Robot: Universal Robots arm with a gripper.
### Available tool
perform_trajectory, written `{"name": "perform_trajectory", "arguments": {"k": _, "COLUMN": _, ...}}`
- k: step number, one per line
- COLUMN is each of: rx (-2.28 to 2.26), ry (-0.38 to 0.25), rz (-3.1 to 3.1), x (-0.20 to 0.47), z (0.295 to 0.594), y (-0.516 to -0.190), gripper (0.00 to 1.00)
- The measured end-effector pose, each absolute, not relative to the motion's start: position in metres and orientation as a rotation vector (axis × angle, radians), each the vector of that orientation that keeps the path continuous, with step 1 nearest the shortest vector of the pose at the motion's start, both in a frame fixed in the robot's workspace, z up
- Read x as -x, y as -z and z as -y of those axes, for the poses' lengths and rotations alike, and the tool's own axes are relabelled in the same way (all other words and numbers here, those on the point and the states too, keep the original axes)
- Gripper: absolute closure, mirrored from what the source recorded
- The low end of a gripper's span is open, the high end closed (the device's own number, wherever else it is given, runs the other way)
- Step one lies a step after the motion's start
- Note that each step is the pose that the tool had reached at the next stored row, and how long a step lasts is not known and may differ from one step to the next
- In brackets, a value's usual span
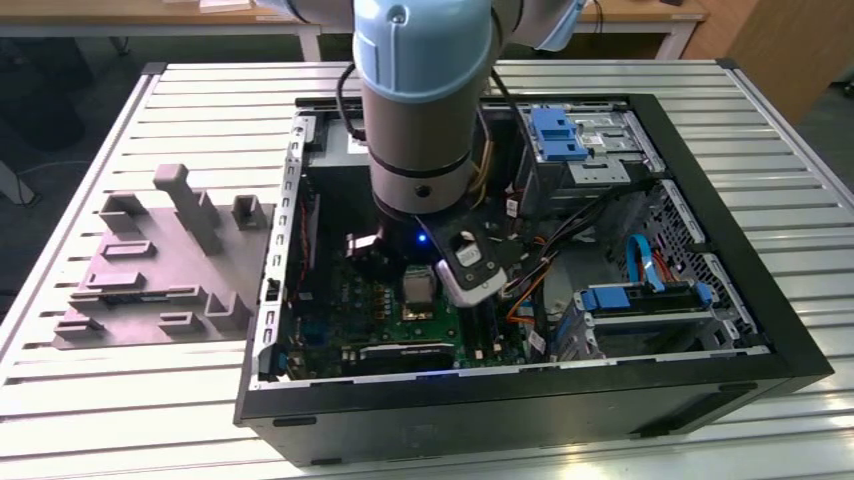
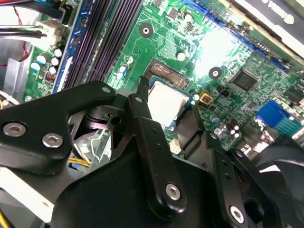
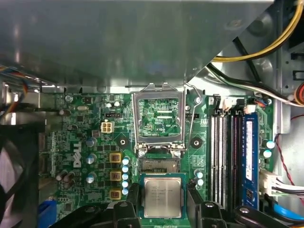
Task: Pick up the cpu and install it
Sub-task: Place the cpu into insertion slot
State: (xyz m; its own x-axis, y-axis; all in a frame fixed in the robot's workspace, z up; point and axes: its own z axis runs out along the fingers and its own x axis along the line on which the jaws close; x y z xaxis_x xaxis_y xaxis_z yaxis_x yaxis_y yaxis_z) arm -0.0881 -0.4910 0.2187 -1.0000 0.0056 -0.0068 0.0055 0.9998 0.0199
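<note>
Exterior view, centre: your gripper (image 1: 419, 283) is clenching the cpu (image 3: 163, 198) just beside the open socket (image 3: 160, 165); you should be keeping its edges square to it.

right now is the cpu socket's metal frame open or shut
Open. In the first wrist view the metal frame is swung back off the socket, and the green board shows through its window.

Your white slatted bench (image 1: 787, 140) carries two things in the exterior view: an open black computer case (image 1: 534, 410) at the centre and, just beside it at 9 o'clock, a grey moulded tray (image 1: 147, 270).
</note>
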Motion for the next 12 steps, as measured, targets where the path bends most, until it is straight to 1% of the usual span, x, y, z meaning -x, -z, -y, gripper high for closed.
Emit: {"name": "perform_trajectory", "arguments": {"k": 12, "rx": -0.009, "ry": -0.031, "rz": -3.135, "x": 0.089, "z": 0.491, "y": -0.199, "gripper": 0.52}}
